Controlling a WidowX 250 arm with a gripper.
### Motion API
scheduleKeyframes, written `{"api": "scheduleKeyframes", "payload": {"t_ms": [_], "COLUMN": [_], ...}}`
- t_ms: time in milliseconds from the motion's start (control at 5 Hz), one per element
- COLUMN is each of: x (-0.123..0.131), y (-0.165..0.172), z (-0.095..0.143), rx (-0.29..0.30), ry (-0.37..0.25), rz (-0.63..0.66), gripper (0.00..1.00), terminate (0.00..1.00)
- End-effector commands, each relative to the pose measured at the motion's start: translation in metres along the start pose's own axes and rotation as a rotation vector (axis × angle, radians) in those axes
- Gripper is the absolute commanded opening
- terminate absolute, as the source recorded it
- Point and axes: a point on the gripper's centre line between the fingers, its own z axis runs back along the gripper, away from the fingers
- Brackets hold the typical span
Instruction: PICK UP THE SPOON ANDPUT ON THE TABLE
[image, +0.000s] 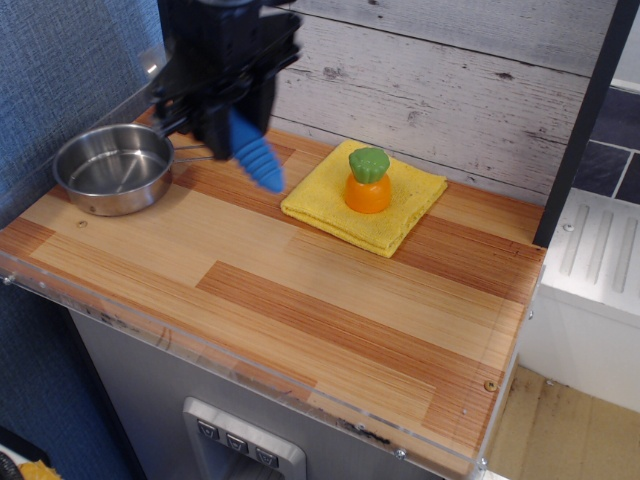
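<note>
**Blue spoon held up over the table**

Steel pan (113, 167) sits at the left. Next, the black gripper (228, 110) is clamped on the spoon (256, 160), blue handle hanging above the table (300, 290). Right of it, 1 toy carrot (368, 181) stands on a yellow cloth (400, 215).

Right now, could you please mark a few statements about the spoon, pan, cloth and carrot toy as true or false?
1. The gripper holds the spoon by its blue handle above the table. True.
2. The spoon lies inside the pan. False: the pan holds nothing, and the spoon is in the gripper.
3. The carrot toy stands on the yellow cloth. True.
4. The yellow cloth is left of the pan. False: it lies to the pan's right.
5. The carrot toy has a blue top. False: its top is green.
</note>
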Motion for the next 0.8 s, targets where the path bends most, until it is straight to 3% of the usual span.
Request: {"api": "scheduleKeyframes", "payload": {"t_ms": [0,600], "x": [-0.010,-0.031], "y": [0.017,0.023], "z": [-0.016,-0.048], "rx": [0.056,0.146], "ry": [0.010,0.006], "rz": [0.107,0.273], "gripper": [0.00,0.00], "terminate": [0.00,0.00]}}
